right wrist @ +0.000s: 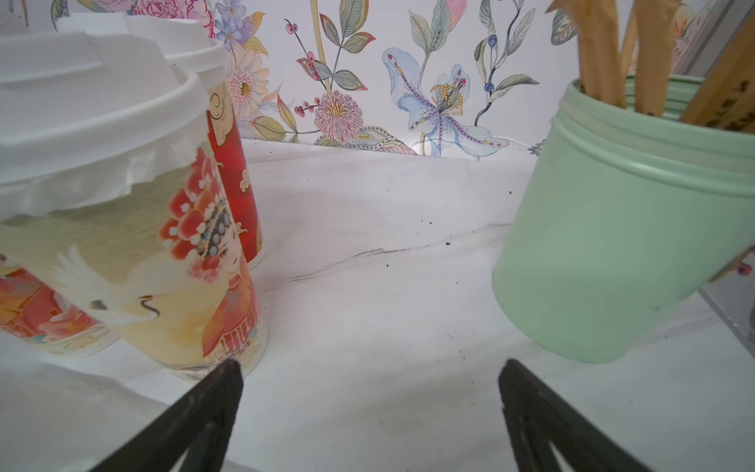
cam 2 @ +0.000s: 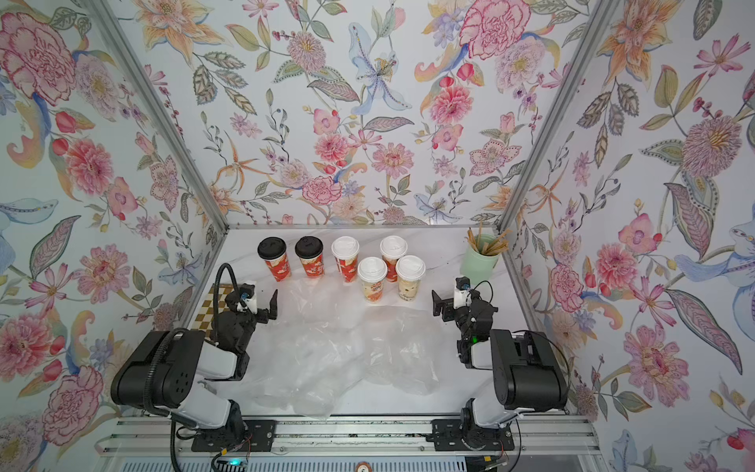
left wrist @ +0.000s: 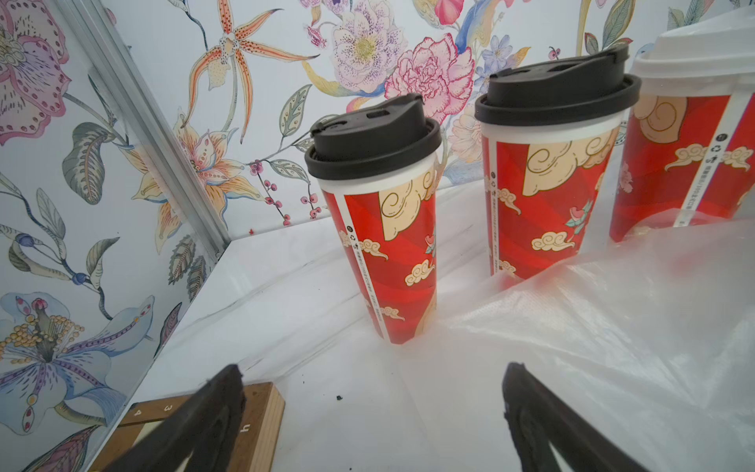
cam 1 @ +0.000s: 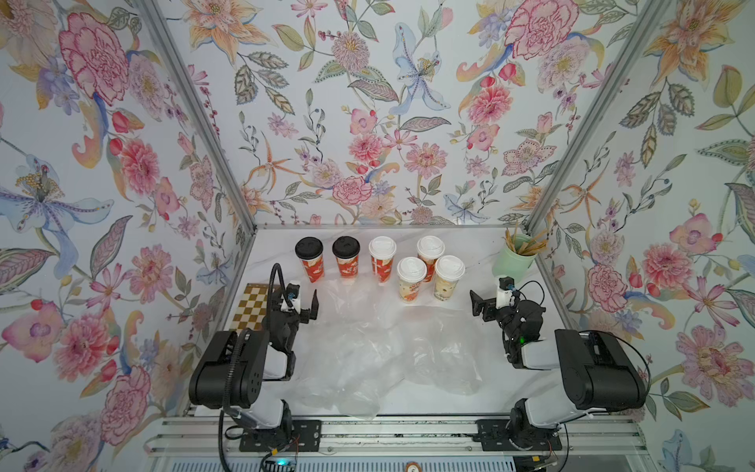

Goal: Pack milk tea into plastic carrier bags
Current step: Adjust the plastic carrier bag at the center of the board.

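Six milk tea cups point(cam 1: 382, 261) stand along the far edge of the worktop point(cam 1: 480, 249) in both top views, the carrier bags point(cam 1: 367, 355) crumpled flat before them; left pincer point(cam 1: 300, 304) and right pincer point(cam 1: 482, 306) hang spread, empty. Left wrist view: two black-lidded cups point(left wrist: 380, 220) beside plastic, jaws apart. Right wrist view: a cream cup point(right wrist: 163, 265) near the mint-green cup point(right wrist: 613, 229), jaws apart.

Bright, even light; soft, slightly blurred.
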`<state>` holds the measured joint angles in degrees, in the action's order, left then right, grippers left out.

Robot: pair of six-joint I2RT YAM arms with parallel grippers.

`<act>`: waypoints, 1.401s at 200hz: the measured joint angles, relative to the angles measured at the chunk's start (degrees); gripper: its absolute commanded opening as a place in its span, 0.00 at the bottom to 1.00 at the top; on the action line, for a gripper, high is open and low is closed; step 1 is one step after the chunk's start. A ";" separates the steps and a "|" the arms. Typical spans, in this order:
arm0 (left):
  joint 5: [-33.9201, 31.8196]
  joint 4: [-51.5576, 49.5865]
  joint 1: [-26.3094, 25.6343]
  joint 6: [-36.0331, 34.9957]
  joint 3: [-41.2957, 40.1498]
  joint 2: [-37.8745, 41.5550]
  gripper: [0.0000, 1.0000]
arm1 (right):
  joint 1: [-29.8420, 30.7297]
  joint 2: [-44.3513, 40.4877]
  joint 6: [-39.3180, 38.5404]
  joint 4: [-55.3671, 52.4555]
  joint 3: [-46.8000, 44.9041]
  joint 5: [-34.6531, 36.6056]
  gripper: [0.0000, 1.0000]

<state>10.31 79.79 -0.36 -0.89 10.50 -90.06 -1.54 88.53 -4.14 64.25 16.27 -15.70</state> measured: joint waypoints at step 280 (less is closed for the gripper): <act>-12.41 -5.81 -0.11 3.89 -4.72 17.05 0.99 | 3.50 -17.73 0.07 -11.54 -1.44 8.94 1.00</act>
<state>-2.11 73.97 -0.47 3.01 5.78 -73.01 1.96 70.81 -4.08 52.71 14.83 -6.76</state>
